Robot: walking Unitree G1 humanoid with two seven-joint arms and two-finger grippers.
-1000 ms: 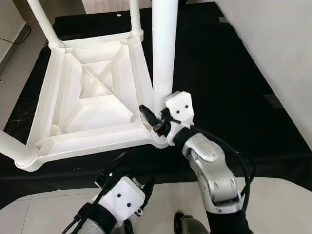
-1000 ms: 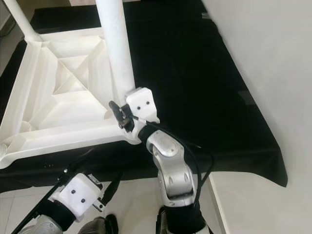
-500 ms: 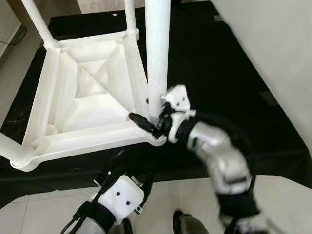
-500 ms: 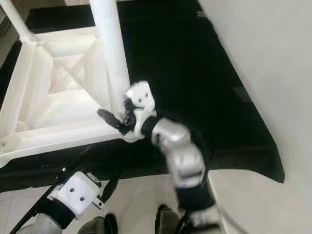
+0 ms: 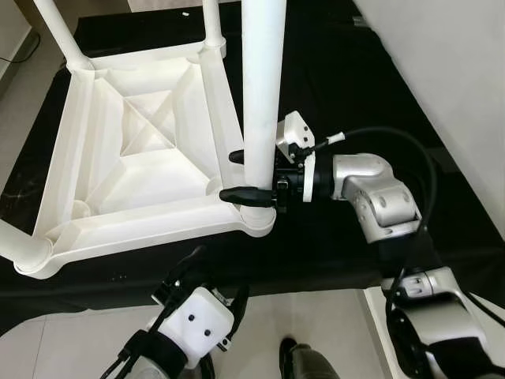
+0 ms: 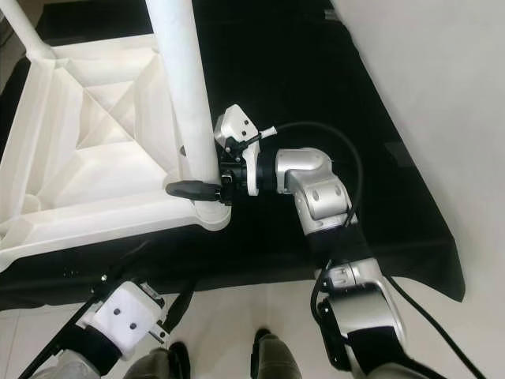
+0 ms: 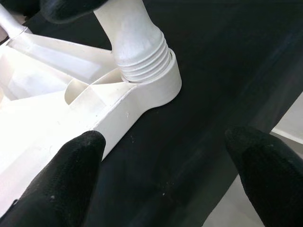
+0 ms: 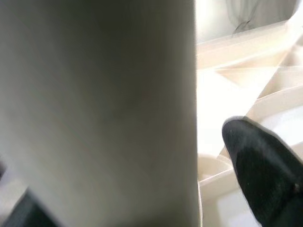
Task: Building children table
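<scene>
A white plastic children's table (image 5: 134,158) lies upside down on a black cloth (image 5: 347,63). Its near-right leg (image 5: 263,79) stands upright in the corner socket (image 7: 156,90), with the threaded end showing at the socket. My right gripper (image 5: 233,175) reaches in from the right and is open around this leg just above its base, one black finger on each side. The leg looms close in the right wrist view, beside one fingertip (image 8: 265,170). My left gripper (image 7: 165,165) hangs open, low in front of that corner and apart from the table.
Three other legs stand in their corners: far left (image 5: 63,35), far right (image 5: 210,24) and near left (image 5: 16,245). A pale wall (image 5: 450,79) runs along the right of the cloth. Light floor tiles (image 5: 79,339) and my feet (image 5: 304,363) lie below the cloth's front edge.
My right arm has swung out to the right and its wrist has turned, so the fingers now straddle the leg from the side. The left gripper has not moved.
</scene>
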